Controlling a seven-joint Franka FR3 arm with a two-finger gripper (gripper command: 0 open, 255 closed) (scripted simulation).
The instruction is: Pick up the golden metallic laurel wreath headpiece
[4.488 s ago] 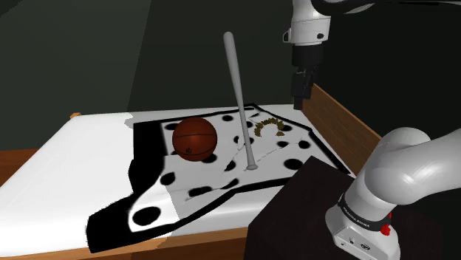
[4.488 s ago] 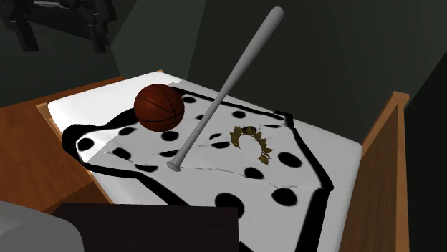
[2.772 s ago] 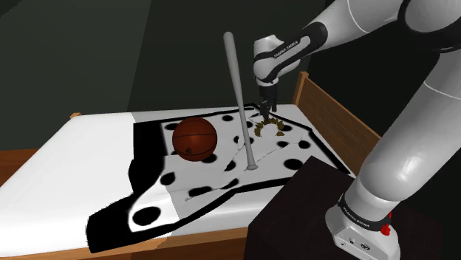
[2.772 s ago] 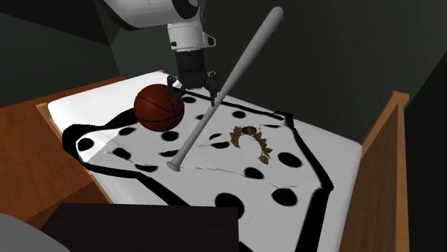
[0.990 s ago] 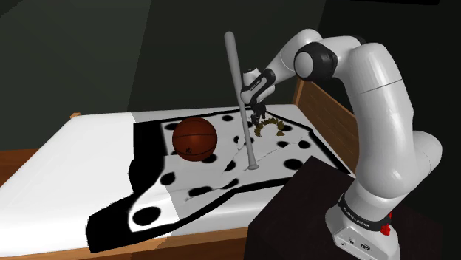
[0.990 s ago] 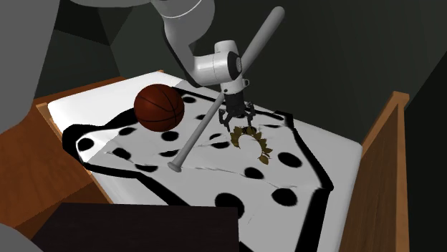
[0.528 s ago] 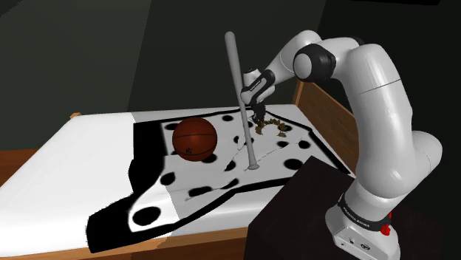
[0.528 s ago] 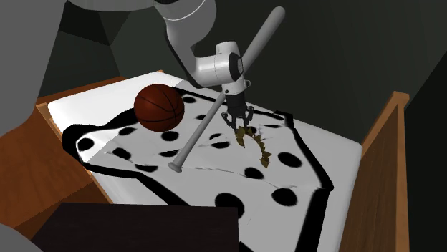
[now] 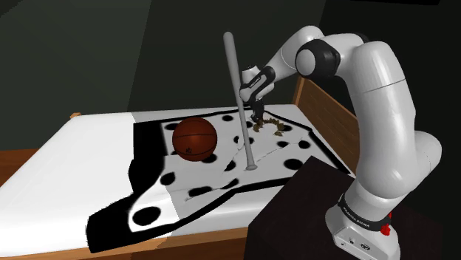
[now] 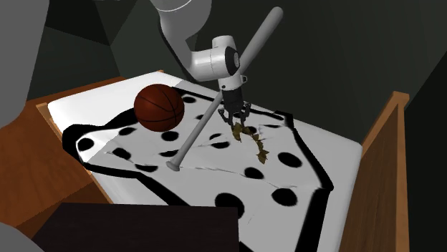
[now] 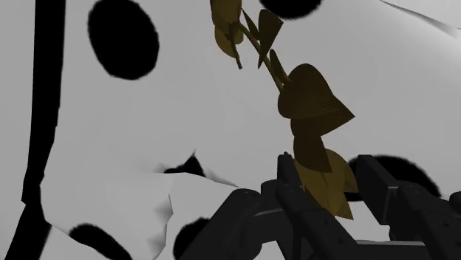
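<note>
We see the jaws pinching one end of the golden laurel wreath [image 11: 315,118]; it dangles over the bed's black-spotted white blanket [image 10: 215,182], just beside the leaning baseball bat [image 10: 258,39], with the basketball [image 10: 159,107] nearby.

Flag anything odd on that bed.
The bat stands nearly upright on its knob on the spotted blanket, nothing visibly propping it. The wreath hangs slanted from the shut pincer.
</note>
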